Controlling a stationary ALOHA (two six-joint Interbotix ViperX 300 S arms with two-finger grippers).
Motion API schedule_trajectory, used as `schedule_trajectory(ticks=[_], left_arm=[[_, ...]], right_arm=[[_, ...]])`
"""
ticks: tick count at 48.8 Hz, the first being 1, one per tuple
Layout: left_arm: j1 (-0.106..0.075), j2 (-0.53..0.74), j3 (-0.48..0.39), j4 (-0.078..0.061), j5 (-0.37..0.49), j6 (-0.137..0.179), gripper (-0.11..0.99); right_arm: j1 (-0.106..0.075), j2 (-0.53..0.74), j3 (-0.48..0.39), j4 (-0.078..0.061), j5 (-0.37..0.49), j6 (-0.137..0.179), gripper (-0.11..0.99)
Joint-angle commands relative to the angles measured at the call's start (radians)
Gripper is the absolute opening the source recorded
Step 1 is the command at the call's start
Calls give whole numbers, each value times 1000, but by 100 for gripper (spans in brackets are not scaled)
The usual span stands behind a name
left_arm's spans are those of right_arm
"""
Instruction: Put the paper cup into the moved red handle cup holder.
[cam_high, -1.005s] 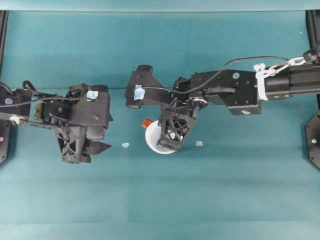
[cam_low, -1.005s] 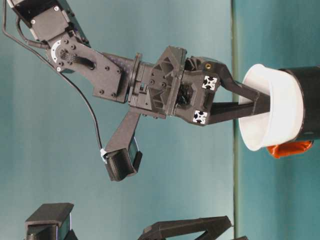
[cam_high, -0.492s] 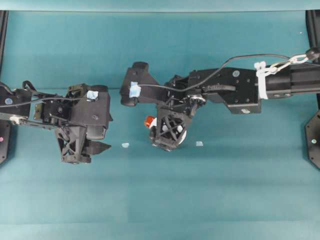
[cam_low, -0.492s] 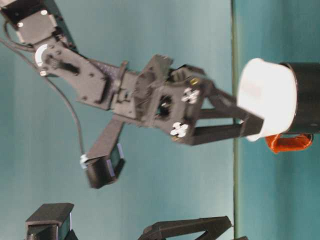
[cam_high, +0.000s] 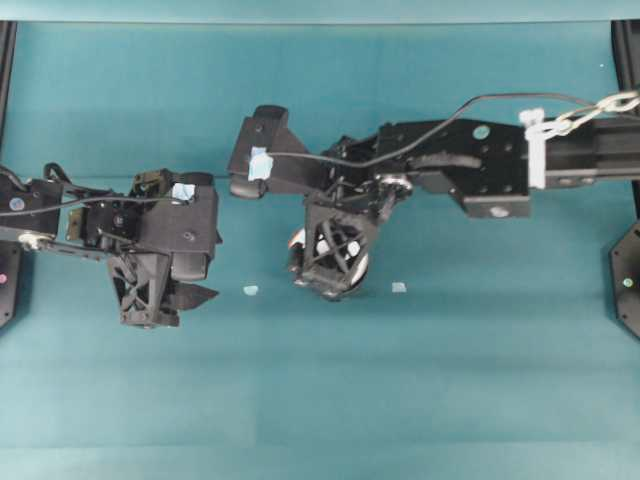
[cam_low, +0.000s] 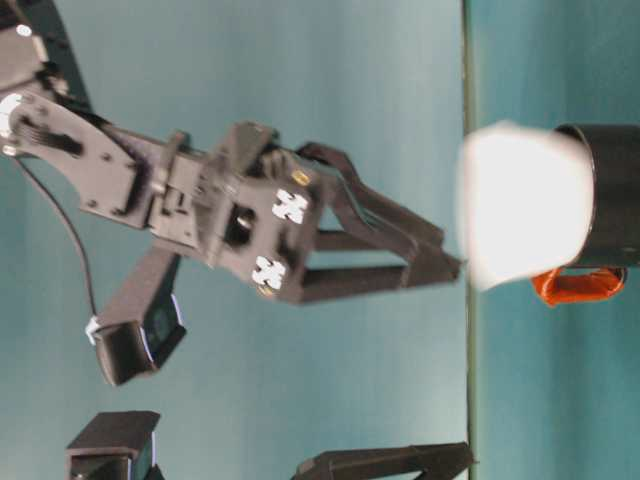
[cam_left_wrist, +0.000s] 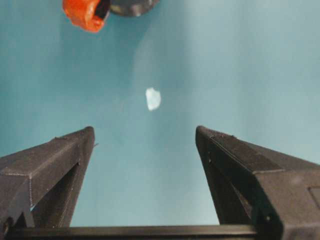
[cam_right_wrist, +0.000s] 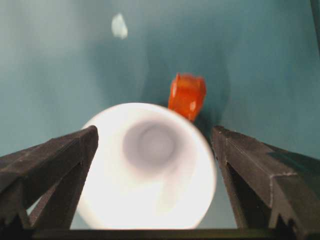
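Paper cup (cam_right_wrist: 147, 167), white and conical with a wide round rim and a greyish base seen down its mouth, sits nested in the glossy black round cup holder (cam_low: 612, 205), whose small orange-red handle tab (cam_right_wrist: 187, 96) sticks out at one side. In the table-level view the white cup wall (cam_low: 525, 205) stands above the black holder's rim, a little blurred.

Everything rests on a plain teal bench (cam_high: 320, 400), with a matching teal backdrop behind. Two small pale scraps lie on the cloth: one (cam_high: 250, 291) between the two arms, another (cam_high: 399, 288) just right of the cup.

The right tool (cam_right_wrist: 155, 145) hangs just above the cup, its black fingers (cam_right_wrist: 55, 155) spread wide and touching nothing. The left tool (cam_left_wrist: 145, 137) is also spread apart, held well above bare cloth, well left of the cup.
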Motion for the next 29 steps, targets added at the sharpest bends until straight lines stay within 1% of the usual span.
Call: schedule_trajectory(ticks=[1, 2, 7, 8, 9, 10, 15, 16, 19, 21, 28, 29], left_arm=[[-2, -11, -5, 2, -6, -2, 90], [-2, -11, -3, 2, -6, 0, 90], [2, -11, -3, 0, -6, 0, 90], [3, -11, -3, 2, -6, 0, 90], [3, -11, -3, 0, -6, 0, 90], [3, -11, -3, 2, -6, 0, 90], [3, -11, -3, 0, -6, 0, 90], [3, -11, -3, 2, -6, 0, 90], [3, -11, -3, 0, -6, 0, 90], [3, -12, -2, 2, -6, 0, 90], [3, -14, 0, 0, -6, 0, 90], [5, -15, 0, 0, -6, 0, 90]], right_arm=[[11, -46, -21, -2, 40, -6, 89], [11, -49, -20, 0, 46, -6, 89], [18, -66, -21, -2, 67, -6, 89], [18, -69, -23, -2, 69, -6, 89], [18, -72, -25, 0, 71, -6, 89], [20, -75, -26, -2, 74, -5, 89], [20, -95, -38, -2, 80, -6, 89], [20, -100, -41, -3, 81, -8, 89], [20, -115, -55, -8, 78, -8, 89], [20, -126, -60, -12, 75, -9, 88], [20, -167, -63, -44, 77, -11, 88], [18, -172, -63, -46, 80, -11, 88]])
